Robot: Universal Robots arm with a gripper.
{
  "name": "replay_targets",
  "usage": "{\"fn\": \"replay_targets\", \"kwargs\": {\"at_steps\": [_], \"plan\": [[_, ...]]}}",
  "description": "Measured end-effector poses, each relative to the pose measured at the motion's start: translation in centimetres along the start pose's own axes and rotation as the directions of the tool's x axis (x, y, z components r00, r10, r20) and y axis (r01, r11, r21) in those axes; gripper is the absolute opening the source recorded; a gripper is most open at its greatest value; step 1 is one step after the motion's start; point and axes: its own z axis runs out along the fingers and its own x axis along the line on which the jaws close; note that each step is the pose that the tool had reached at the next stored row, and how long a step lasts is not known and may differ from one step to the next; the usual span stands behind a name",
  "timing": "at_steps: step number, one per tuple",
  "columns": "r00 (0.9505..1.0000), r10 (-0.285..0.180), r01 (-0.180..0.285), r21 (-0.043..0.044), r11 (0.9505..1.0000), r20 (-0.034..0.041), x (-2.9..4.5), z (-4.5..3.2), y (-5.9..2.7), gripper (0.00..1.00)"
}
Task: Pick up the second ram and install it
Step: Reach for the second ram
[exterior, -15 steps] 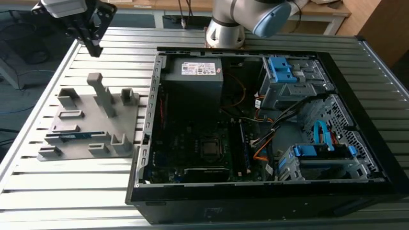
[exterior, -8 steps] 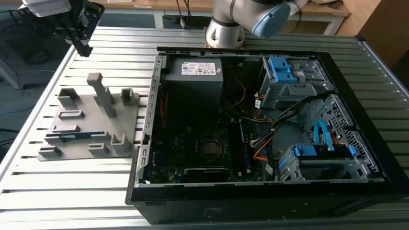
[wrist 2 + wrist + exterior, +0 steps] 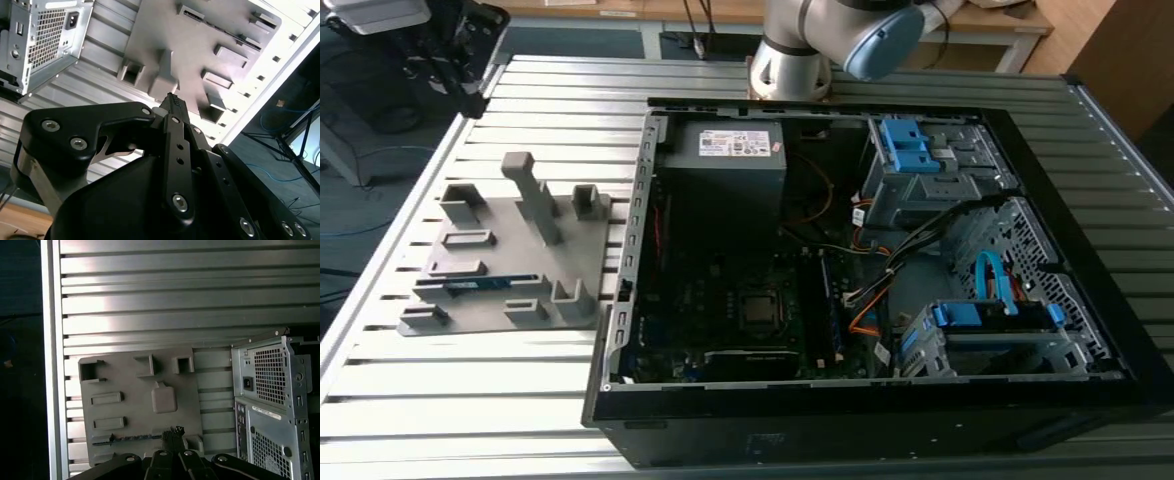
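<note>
The second ram (image 3: 480,285), a thin dark stick with a blue-and-white label, lies in a slot near the front of the grey fixture (image 3: 507,250) at the exterior view's left. In the first wrist view the ram (image 3: 135,437) is a dark strip along the fixture's (image 3: 135,405) edge. My gripper (image 3: 172,432) hangs high above the fixture, toward its back edge, fingertips together and empty. In the second wrist view the gripper (image 3: 172,99) points at the fixture (image 3: 195,45) from well above.
An open computer case (image 3: 640,250) lies on the slatted metal table (image 3: 480,400), right of the fixture, with motherboard (image 3: 747,290), cables and blue drive brackets (image 3: 907,145) inside. The fixture's tall post (image 3: 534,195) stands upright. The arm's base (image 3: 787,60) sits behind the case.
</note>
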Motion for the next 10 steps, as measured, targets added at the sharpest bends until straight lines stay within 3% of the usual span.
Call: {"fn": "replay_targets", "kwargs": {"at_steps": [10], "plan": [[1.0000, 0.000, 0.000, 0.0001, 1.0000, -0.0001, 2.66, -0.03, -0.22, 0.10]]}}
